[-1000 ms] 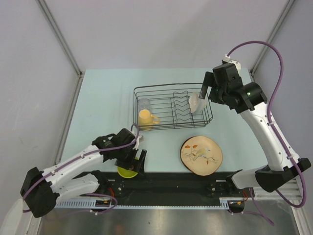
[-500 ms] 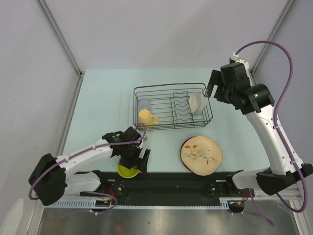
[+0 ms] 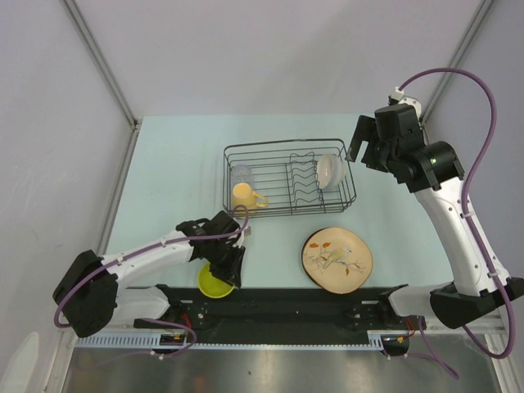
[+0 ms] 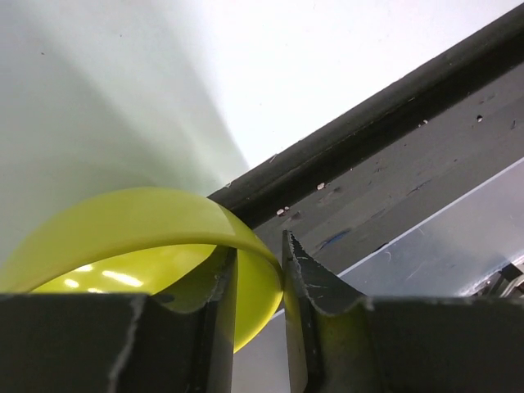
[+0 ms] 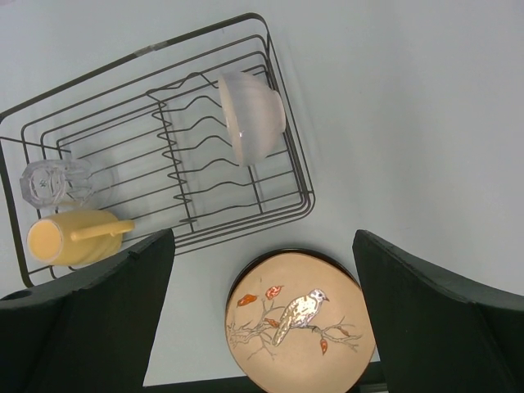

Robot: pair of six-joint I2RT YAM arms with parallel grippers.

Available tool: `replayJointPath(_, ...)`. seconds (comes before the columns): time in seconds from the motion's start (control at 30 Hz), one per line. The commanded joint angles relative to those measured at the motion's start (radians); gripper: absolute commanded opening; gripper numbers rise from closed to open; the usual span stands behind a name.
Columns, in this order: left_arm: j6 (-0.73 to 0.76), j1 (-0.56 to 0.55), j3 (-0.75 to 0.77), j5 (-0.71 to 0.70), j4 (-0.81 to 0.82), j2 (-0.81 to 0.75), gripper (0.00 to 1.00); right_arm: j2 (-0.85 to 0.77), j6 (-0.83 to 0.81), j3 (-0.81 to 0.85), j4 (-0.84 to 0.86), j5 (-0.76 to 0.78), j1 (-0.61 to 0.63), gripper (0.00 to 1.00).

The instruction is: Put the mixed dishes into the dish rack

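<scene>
The lime-green bowl sits at the table's near edge. My left gripper is shut on its right rim, one finger inside and one outside. The black wire dish rack holds a white bowl on edge among the prongs, a clear glass and a yellow mug. A tan dark-rimmed plate with a bird and leaves lies flat in front of the rack. My right gripper hangs open and empty, high above the rack's right end.
A black rail runs along the table's near edge just in front of the lime-green bowl. Grey walls and metal posts close in the table on the left, back and right.
My left gripper's jaws have closed onto the lime-green bowl's rim. My right gripper has drawn back up and to the right, away from the white bowl now resting in the rack.
</scene>
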Motion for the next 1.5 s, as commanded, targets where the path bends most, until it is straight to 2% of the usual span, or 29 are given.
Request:
replayJointPath(0.0, 0.005, -0.002, 0.004, -0.017, 0.031, -0.011, 0.11, -0.035, -0.008, -0.004, 0.034, -0.009, -0.006, 0.96)
replayJointPath(0.1, 0.032, -0.004, 0.034, -0.042, 0.021, -0.016, 0.0, -0.045, -0.008, -0.023, 0.043, -0.013, -0.005, 0.96)
replayJointPath(0.23, 0.115, -0.015, 0.183, -0.101, -0.027, -0.019, 0.0, -0.062, -0.006, -0.062, 0.072, -0.027, -0.005, 0.95)
replayJointPath(0.37, 0.221, -0.015, 0.397, -0.137, -0.055, -0.018, 0.0, -0.065, -0.003, -0.065, 0.088, -0.044, -0.003, 0.95)
replayJointPath(0.47, 0.281, -0.021, 0.479, -0.144, -0.074, -0.024, 0.0, -0.056, 0.0, -0.054, 0.097, -0.055, -0.002, 0.95)
replayJointPath(0.73, 0.292, -0.027, 0.429, -0.145, -0.065, -0.067, 0.0, -0.041, 0.02, -0.02, 0.083, -0.035, 0.033, 0.94)
replayJointPath(0.93, 0.278, -0.027, 0.457, -0.036, -0.038, -0.053, 0.0, -0.047, 0.024, -0.022, 0.068, -0.004, 0.052, 0.94)
replayJointPath(1.13, 0.223, -0.027, 0.608, 0.167, 0.0, 0.015, 0.0, -0.047, 0.01, -0.01, 0.057, 0.043, 0.049, 0.95)
replayJointPath(1.47, 0.044, 0.03, 1.026, 0.409, 0.142, 0.275, 0.0, -0.108, 0.047, -0.063, 0.08, 0.137, 0.035, 0.94)
